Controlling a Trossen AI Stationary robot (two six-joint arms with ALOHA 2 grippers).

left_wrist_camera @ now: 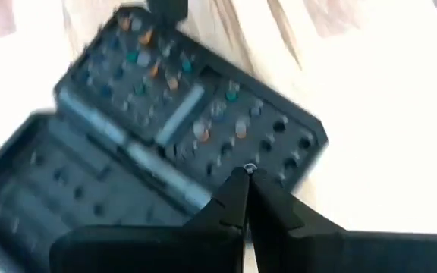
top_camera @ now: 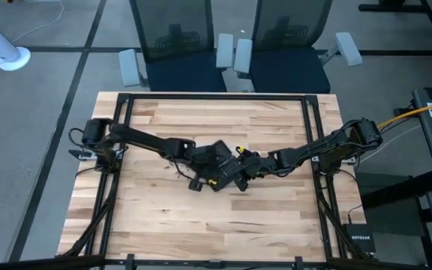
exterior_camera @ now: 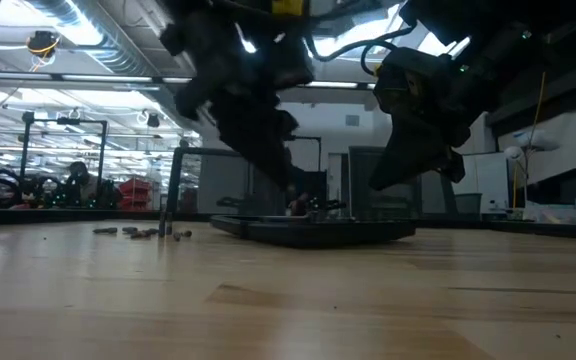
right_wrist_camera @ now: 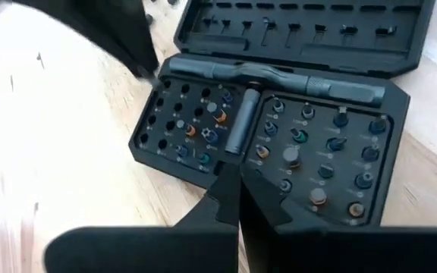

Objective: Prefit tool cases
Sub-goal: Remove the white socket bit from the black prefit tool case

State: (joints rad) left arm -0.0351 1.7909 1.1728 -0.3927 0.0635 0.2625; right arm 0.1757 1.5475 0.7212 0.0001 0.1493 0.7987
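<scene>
From above, we are seeing both arms meeting at the centre of the wooden table (top_camera: pixel 163 225), the left gripper (top_camera: pixel 217 178) and right gripper (top_camera: pixel 247 166) crowding over the tool case (top_camera: pixel 235 182), which is mostly hiding beneath them. At table height, the case (exterior_camera: pixel 313 231) is lying open and flat in the middle of the frame, loose bits (exterior_camera: pixel 143 232) sitting at the left. In the left wrist view, the left gripper (left_wrist_camera: pixel 247 178) is pinching fully closed, its tips hovering over the bit slots of the case (left_wrist_camera: pixel 196 129); whether they are touching we cannot tell. In the right wrist view, the right gripper (right_wrist_camera: pixel 239 182) is likewise clenched, grasping nothing, over the open case (right_wrist_camera: pixel 294 114)
</scene>
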